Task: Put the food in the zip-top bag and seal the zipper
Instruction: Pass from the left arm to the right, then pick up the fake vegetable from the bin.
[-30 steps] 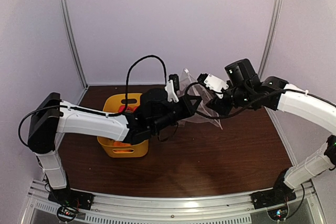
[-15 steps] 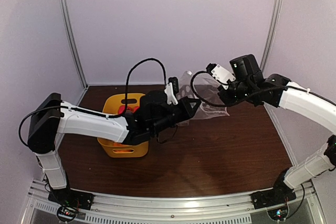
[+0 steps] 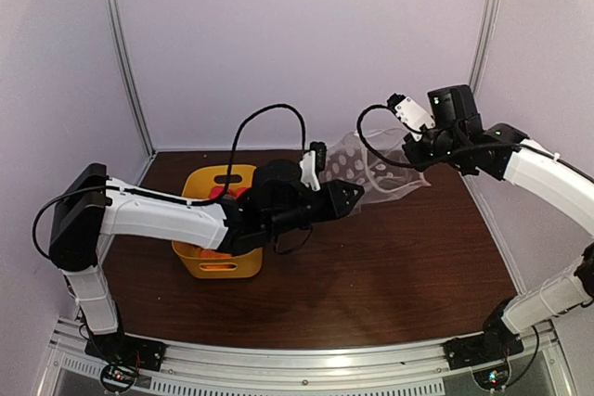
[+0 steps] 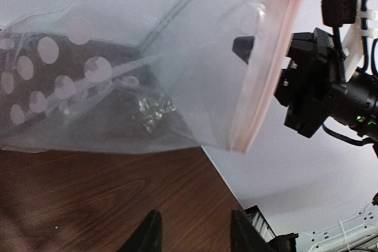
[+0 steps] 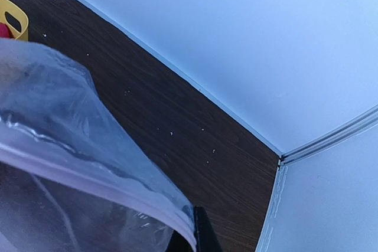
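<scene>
1. I see the bag (image 3: 371, 172), clear and crinkly with white dots. It is up off the table (image 3: 390, 266) at its mouth end on the right, and its body sags to the left.
2. The zipper (image 4: 260, 69) is a pinkish strip along that mouth edge. I can't tell whether it's pressed shut.
3. The food (image 3: 216, 193) lies in the yellow basket (image 3: 190, 257). Only red and orange bits show.

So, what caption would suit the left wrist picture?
Dotted zip-top bag held aloft by the right gripper at its zipper, left gripper open nearby.
</scene>
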`<state>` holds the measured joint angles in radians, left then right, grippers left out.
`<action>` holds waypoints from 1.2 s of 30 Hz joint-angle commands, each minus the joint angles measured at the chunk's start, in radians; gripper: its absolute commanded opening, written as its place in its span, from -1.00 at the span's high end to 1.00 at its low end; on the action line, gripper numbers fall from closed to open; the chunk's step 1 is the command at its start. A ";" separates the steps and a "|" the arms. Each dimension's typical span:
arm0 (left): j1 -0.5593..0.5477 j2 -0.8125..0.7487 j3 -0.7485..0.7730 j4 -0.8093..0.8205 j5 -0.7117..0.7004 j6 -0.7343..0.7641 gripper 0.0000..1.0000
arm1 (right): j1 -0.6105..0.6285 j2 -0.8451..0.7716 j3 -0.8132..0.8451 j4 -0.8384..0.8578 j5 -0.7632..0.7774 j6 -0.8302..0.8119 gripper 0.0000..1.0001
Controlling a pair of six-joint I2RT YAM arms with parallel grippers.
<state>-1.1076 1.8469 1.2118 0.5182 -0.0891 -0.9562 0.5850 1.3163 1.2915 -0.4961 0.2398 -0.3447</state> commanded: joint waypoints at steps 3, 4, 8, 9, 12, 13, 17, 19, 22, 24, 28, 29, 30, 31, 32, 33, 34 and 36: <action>0.028 -0.130 0.138 -0.348 0.001 0.297 -0.22 | -0.088 -0.010 0.069 -0.003 0.041 -0.040 1.00; 0.034 -0.158 0.136 -0.402 -0.026 0.334 -0.30 | -0.100 -0.003 0.078 0.001 0.050 -0.052 1.00; 0.111 -0.238 0.149 -0.694 -0.076 0.391 -0.58 | -0.148 0.050 0.145 -0.013 0.097 -0.074 1.00; 0.139 -0.254 0.152 -0.769 -0.075 0.391 -0.59 | -0.160 0.059 0.158 -0.012 0.110 -0.073 1.00; 0.236 -0.294 0.156 -0.984 -0.080 0.384 -0.56 | -0.172 0.059 0.154 -0.011 0.114 -0.053 1.00; 0.262 -0.314 0.150 -1.039 -0.094 0.386 -0.55 | -0.169 0.053 0.133 -0.019 0.082 -0.037 1.00; 0.302 -0.376 0.106 -1.163 -0.117 0.464 -0.55 | -0.136 0.039 -0.036 0.005 -0.099 -0.007 1.00; 0.305 -0.376 0.114 -1.236 -0.141 0.481 -0.57 | -0.120 0.038 -0.126 0.044 -0.186 0.002 1.00; 0.321 -0.345 0.130 -1.335 -0.158 0.469 -0.72 | -0.118 0.035 -0.211 0.094 -0.371 0.026 1.00; 0.339 -0.316 0.127 -1.374 -0.155 0.457 -0.76 | -0.119 0.029 -0.228 0.107 -0.447 0.029 1.00; 0.398 -0.265 0.103 -1.389 -0.155 0.382 -0.77 | -0.119 0.013 -0.247 0.138 -0.536 0.047 1.00; 0.415 -0.254 0.095 -1.374 -0.132 0.368 -0.76 | -0.119 0.013 -0.252 0.138 -0.558 0.040 1.00; 0.432 -0.240 0.091 -1.363 -0.109 0.355 -0.76 | -0.119 0.013 -0.261 0.148 -0.567 0.039 1.00; 0.444 -0.223 0.094 -1.357 -0.092 0.345 -0.75 | -0.119 0.013 -0.274 0.162 -0.572 0.041 1.00; 0.451 -0.203 0.101 -1.351 -0.083 0.343 -0.75 | -0.118 0.014 -0.282 0.172 -0.579 0.041 1.00; 0.452 -0.187 0.110 -1.348 -0.083 0.341 -0.74 | -0.119 0.017 -0.287 0.173 -0.590 0.037 1.00; 0.454 -0.161 0.121 -1.347 -0.086 0.339 -0.74 | -0.119 0.019 -0.292 0.174 -0.598 0.038 1.00; 0.458 -0.122 0.138 -1.344 -0.086 0.338 -0.74 | -0.119 0.018 -0.303 0.181 -0.622 0.042 1.00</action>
<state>-0.6537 1.6600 1.3205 -0.8314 -0.2031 -0.5869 0.4652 1.3472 1.0199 -0.3534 -0.2966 -0.3153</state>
